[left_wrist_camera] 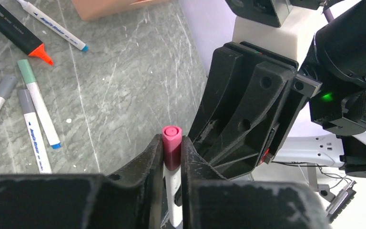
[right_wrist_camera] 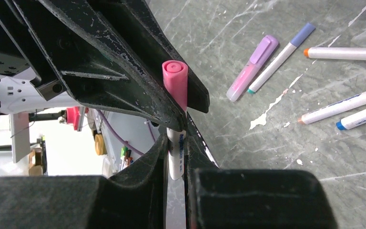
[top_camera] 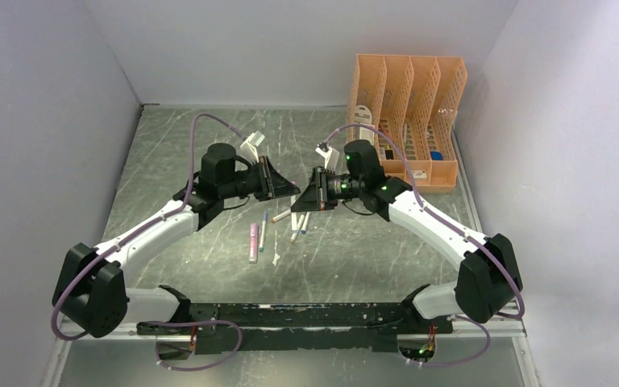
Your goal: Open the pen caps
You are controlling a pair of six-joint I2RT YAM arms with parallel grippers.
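Short pink plastic pen cap (left_wrist_camera: 171,136), round w/ a ringed flat end, sits on a slim white-barrelled pen (right_wrist_camera: 175,160) held mid-table between the two arms. Left gripper (left_wrist_camera: 172,149) is pinched tight on that cap. Right gripper (right_wrist_camera: 175,143) is clamped on the barrel just below it. Blue print on the barrel, too small to read. Same on the loose white pens (left_wrist_camera: 40,107) lying near the ctr of the grey-green marbled table (top_camera: 161,153), w/ a pink-purple highlighter (right_wrist_camera: 251,70) alongside. Far right corner: orange mesh plastic file rack (top_camera: 407,89), slotted, small items inside incl. something blue, can't ID them.
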